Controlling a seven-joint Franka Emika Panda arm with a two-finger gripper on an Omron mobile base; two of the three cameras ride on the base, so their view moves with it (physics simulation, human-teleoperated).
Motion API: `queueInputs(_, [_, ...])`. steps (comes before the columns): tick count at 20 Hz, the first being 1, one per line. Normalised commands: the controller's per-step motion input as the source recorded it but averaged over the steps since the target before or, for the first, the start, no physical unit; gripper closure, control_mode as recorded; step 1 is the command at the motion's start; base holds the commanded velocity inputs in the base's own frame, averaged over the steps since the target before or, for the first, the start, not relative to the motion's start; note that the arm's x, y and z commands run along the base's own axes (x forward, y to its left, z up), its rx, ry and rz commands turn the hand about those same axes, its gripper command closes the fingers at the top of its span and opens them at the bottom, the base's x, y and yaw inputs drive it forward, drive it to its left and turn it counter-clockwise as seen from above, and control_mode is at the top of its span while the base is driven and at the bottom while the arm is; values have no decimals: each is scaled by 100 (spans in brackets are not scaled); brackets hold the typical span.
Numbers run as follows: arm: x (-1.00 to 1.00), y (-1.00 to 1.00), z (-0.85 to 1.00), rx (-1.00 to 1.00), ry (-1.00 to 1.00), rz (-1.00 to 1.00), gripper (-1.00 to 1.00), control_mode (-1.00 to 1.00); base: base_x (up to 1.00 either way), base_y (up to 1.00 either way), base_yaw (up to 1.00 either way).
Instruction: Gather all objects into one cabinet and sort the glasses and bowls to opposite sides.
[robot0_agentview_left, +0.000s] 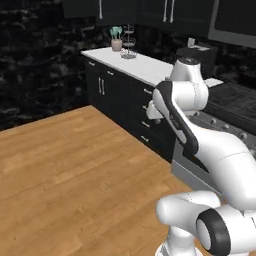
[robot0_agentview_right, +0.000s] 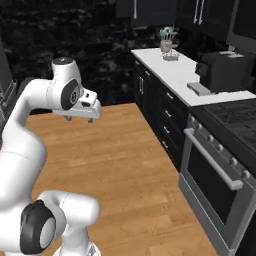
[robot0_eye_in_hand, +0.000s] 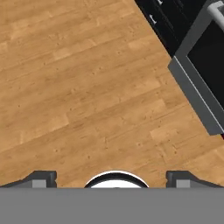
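Wooden floor (robot0_eye_in_hand: 78, 87) under wide-spread empty gripper (robot0_eye_in_hand: 111, 177), oven (robot0_eye_in_hand: 205, 74) cut off, fingertips barely visible.

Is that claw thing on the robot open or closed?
Open. In the hand view the gripper shows its two fingertips far apart, with bare wooden floor between.

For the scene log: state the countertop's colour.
White; the countertop shows best in the right base view, above black drawers.
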Motion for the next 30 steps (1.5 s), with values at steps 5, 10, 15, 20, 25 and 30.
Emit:
queueInputs(5, [0, 0, 0, 0, 0, 0, -100, 100, 67, -4, -44])
queueInputs(10, [0, 0, 0, 0, 0, 0, -100, 100, 79, 7, -24])
queueInputs(15, [0, 0, 0, 0, 0, 0, -100, 100, 99, 25, -8])
queueInputs(20, [0, 0, 0, 0, 0, 0, -100, 100, 100, 32, -6])
queueInputs(25, [0, 0, 0, 0, 0, 0, -100, 100, 97, 47, -8])
queueInputs(30, [0, 0, 0, 0, 0, 0, -100, 100, 100, 74, -9])
